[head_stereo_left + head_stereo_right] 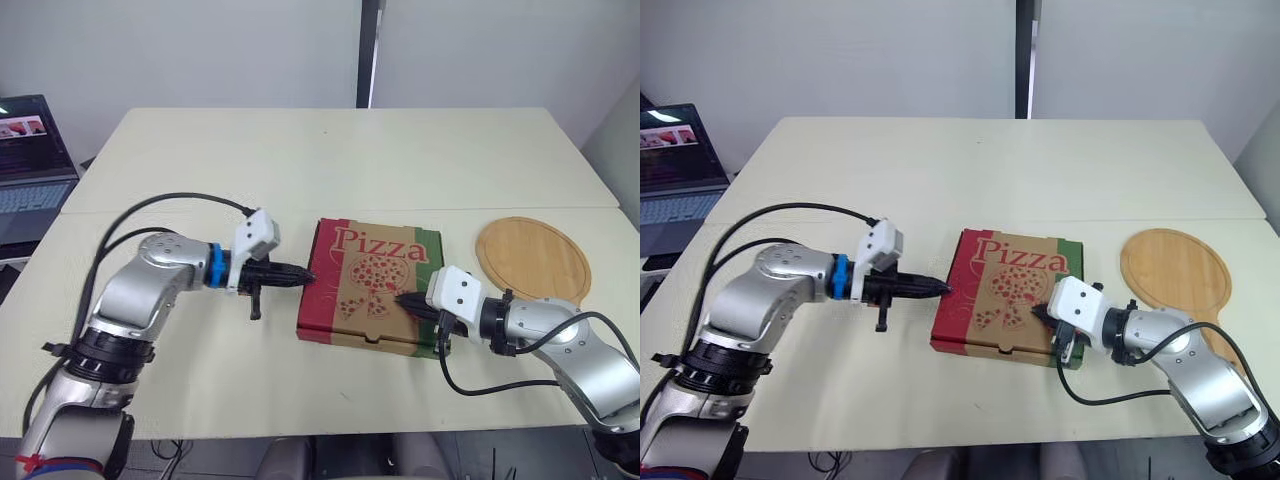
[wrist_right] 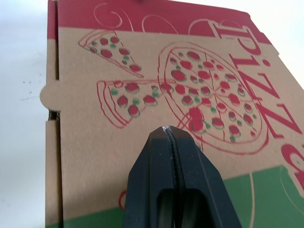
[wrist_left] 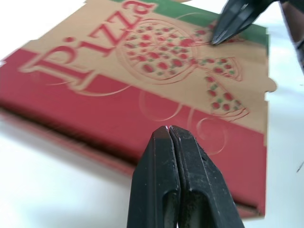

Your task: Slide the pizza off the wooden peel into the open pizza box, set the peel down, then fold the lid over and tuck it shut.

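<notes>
The pizza box [image 1: 370, 285] is being shown lying flat on the table [image 1: 330, 160] with its printed lid folded fully down, so the pizza is being hidden and is judged to be inside. The wooden peel [image 1: 530, 258] is being left bare on the table just beside the box, on the robot's right and apart from both arms. The lid's red edge strip is being met by the left gripper [image 1: 303, 277], whose two black fingers are being held pressed together with nothing between them. From the green side, the lid is being pressed by the right gripper [image 1: 405, 300], its fingers likewise pressed together and empty. In the right wrist view a rounded tab [image 2: 47, 95] on the lid's edge is being shown lying flat, with a small dark gap just beside it, so whether the tuck is fully seated cannot be told. The sliding, the setting down of the peel and the folding are being judged done; only the pressing home of the tuck is being taken as left. A laptop [image 1: 35, 155] is being shown open beyond the table's left edge.
</notes>
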`<state>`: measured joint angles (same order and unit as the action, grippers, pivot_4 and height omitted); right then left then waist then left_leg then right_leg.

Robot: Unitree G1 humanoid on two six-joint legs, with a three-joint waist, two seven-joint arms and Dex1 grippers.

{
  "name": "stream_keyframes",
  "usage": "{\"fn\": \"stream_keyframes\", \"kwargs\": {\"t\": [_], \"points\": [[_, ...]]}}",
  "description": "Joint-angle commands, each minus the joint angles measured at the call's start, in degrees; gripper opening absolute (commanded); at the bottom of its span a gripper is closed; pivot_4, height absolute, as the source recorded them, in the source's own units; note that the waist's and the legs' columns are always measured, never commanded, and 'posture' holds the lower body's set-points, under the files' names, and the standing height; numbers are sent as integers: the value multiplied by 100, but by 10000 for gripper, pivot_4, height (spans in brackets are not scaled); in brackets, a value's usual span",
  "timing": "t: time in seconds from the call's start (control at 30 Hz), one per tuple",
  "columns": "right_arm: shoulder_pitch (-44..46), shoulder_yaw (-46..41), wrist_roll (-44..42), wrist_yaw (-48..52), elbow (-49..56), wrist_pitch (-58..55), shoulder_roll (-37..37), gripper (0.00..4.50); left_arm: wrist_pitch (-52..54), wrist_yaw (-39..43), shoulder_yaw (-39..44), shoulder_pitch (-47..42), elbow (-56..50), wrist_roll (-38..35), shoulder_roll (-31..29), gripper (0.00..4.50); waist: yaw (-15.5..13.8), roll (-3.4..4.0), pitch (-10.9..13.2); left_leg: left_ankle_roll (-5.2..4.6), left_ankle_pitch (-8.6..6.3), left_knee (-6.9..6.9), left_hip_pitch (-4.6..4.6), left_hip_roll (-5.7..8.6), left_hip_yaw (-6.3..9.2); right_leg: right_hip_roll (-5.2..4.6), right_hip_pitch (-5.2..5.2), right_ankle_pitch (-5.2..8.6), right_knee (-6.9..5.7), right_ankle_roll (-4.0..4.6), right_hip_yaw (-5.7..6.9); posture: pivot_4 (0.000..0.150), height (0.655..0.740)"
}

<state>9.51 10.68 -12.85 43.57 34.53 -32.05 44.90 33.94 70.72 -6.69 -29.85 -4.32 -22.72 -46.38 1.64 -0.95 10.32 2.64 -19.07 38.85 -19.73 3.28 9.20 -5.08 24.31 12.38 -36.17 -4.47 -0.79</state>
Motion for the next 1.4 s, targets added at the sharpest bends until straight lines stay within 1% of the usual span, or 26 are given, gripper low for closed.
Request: {"fn": "stream_keyframes", "kwargs": {"t": [0.03, 0.17, 0.23, 0.37, 0.5, 0.6, 0.73, 0.8, 0.87, 0.93, 1.03, 1.13, 1.3, 1.4], "points": [[48, -61, -3, 29, 83, 22, -27, 478, -16, 7, 215, 93, -241, -144, -58, 0, -5, 0, 0, 0, 0, 0, 0, 0, 1, 0, 0, 0, 0, 0, 0, 1500, 7400], [82, 14, 86, 23, -25, 67, -85, 478, 166, -234, 103, 99, -596, -307, 290, 0, -53, -1, 0, 0, 0, 3, -3, 2, 2, -2, -2, -1, 1, 0, 2, 1500, 7400], [88, 73, 152, 14, -97, 102, -111, 478, 87, -348, -123, 149, -597, -111, 425, 0, -66, -1, 0, 0, 0, 5, -3, 3, 1, -3, -5, -2, 2, -2, 1, 1500, 7400], [64, 175, 289, 11, -205, 177, -118, 478, -213, -393, -605, 318, -302, 468, 348, 0, -53, 0, -1, 0, 0, 3, 1, 2, -1, -1, -3, -4, 0, 0, 0, 1500, 7400], [29, 226, 419, 20, -293, 286, -118, 478, -317, -439, -716, 386, -121, 593, 438, 0, -44, 4, -4, 0, 0, 3, 5, 1, 0, -1, -8, -4, 1, 1, 0, 1500, 7400], [14, 53, 322, 9, -258, 384, -171, 478, -118, -484, -308, 401, -322, 109, 600, 0, -36, 4, -5, 0, 0, 3, 8, 2, -1, -1, -13, -4, 2, 1, -1, 1500, 7400], [-54, -497, -19, -33, -115, 339, -236, 478, 209, -770, 455, 466, -316, -304, 529, 0, -22, 2, -3, 0, 0, 3, 3, 0, 1, -1, -5, -4, 0, 1, 0, 1500, 7400], [-91, -864, -101, -152, -149, 291, -266, 478, 292, -1023, 768, 568, -250, -328, 479, 0, -24, 2, -3, 0, 0, 3, 2, 1, 2, -1, -4, -4, 0, 1, 0, 1500, 7400], [-120, -1164, -79, -311, -286, 308, -291, 478, 318, -1159, 913, 753, -274, -271, 393, 0, -27, 3, -4, 0, 0, 3, 3, 1, 1, -1, -4, -5, 1, 1, -1, 1500, 7400], [-131, -1309, 217, -535, -664, 444, -248, 478, 415, -1265, 875, 1052, -462, -239, 363, 0, -24, 3, -4, 1, 0, 0, 5, 1, 0, -1, -4, -5, 1, 1, -3, 1500, 7400], [-102, -1186, 723, -717, -1243, 686, -106, 478, 545, -1379, 674, 1397, -758, -229, 401, 0, -22, 3, -4, 1, 0, -1, 5, 2, -3, -2, -4, -6, 3, 3, -6, 1500, 7400], [102, -917, 1019, -806, -1741, 734, -188, 478, 616, -1469, 452, 1549, -933, -240, 524, 0, -51, 3, -4, 1, 0, 0, 4, 2, -4, -3, -4, -6, 2, 3, -5, 1500, 7400], [467, -602, 1003, -696, -2118, 790, -542, 478, 638, -1444, 117, 1545, -1029, -241, 644, 0, -20, 4, -4, 1, 0, -1, 6, -1, -6, -1, -4, -8, 1, 7, -6, 1500, 7400], [617, -519, 1024, -622, -2275, 894, -650, 478, 647, -1442, 64, 1523, -1039, -263, 660, 0, -14, 4, -4, 1, 0, -1, 5, 1, -6, -2, -3, -8, 1, 7, -8, 1500, 7400]]}}
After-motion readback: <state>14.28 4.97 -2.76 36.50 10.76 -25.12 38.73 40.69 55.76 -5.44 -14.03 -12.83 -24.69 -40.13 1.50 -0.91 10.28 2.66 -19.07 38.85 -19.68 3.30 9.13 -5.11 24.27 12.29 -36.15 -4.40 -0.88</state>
